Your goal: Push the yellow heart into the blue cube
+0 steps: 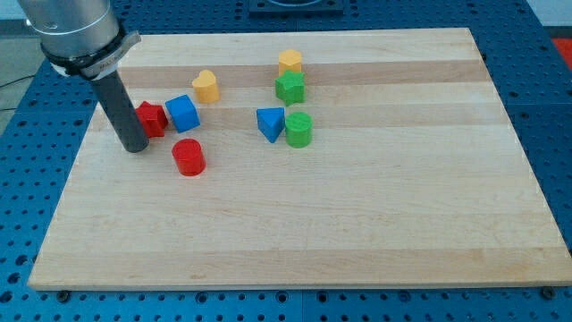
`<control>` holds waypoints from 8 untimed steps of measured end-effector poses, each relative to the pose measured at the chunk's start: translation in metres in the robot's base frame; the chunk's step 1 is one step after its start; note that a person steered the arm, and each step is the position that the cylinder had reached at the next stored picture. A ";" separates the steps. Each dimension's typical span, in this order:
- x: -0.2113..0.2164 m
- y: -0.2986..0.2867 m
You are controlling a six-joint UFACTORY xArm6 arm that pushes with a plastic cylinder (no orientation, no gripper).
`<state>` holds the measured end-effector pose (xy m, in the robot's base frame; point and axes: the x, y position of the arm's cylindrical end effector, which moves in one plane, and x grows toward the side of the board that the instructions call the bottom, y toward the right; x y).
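my tip seemingly touches the red block

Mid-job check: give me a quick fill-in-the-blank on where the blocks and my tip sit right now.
1. The yellow heart lies toward the view's top from the ____ cube.
2. My tip stands just to the view's left of the ____ block.
3. The green cylinder sits beside the blue ____.

Missing words: blue; red; triangle
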<state>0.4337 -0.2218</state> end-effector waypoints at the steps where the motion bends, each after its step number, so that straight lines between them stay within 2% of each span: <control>1: -0.006 0.001; 3: -0.008 0.004; 6: -0.019 0.093; 8: -0.005 0.178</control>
<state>0.4290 -0.0437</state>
